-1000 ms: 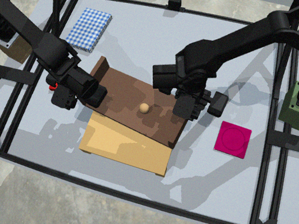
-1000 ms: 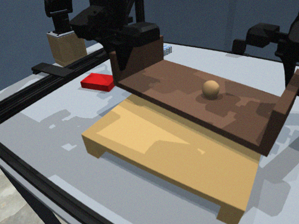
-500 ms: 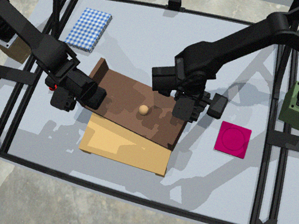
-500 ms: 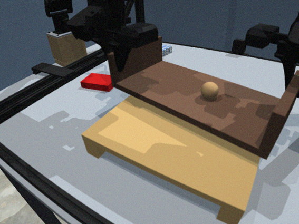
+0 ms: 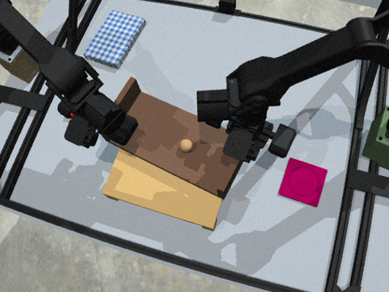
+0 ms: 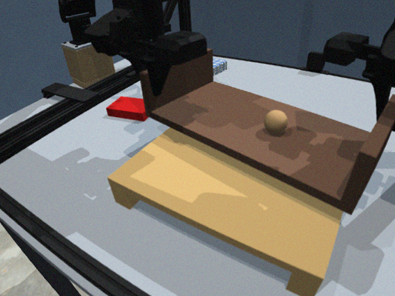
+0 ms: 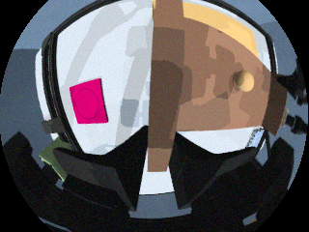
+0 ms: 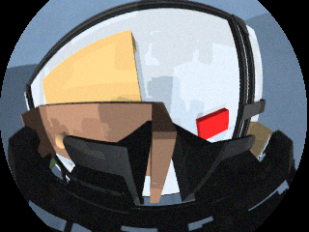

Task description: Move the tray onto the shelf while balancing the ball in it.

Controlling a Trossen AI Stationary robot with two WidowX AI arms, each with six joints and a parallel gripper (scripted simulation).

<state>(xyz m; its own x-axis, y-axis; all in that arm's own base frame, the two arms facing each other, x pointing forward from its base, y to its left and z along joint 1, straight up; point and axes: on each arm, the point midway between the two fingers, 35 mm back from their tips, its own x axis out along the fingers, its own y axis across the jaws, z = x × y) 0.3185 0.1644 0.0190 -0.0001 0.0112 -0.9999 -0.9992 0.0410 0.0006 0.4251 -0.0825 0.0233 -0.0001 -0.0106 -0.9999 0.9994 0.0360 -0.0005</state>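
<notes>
Brown tray (image 5: 161, 126) (image 6: 232, 132) (image 7: 203, 113) (image 8: 106, 116) is up off the table, partly over the tan shelf's (image 5: 147, 182) (image 6: 195, 197) (image 7: 217, 15) (image 8: 92, 72) far edge, turned at an angle to it. Main risk: ball (image 5: 186, 146) (image 6: 275, 121) (image 7: 243, 80) (image 8: 60, 141) rolling out of its limit if one arm lowers or pushes ahead of the other. Low side edge could also catch the shelf and jolt it, and an early release would leave the tray overhanging. Jaws: left gripper (image 5: 246, 144) (image 6: 389, 117) (image 7: 159, 205), right side of scene, and right gripper (image 5: 125, 130) (image 6: 157, 88) (image 8: 164, 198), left side, both narrowly open, clamped on the tray's end walls. Neither touches the ball.
</notes>
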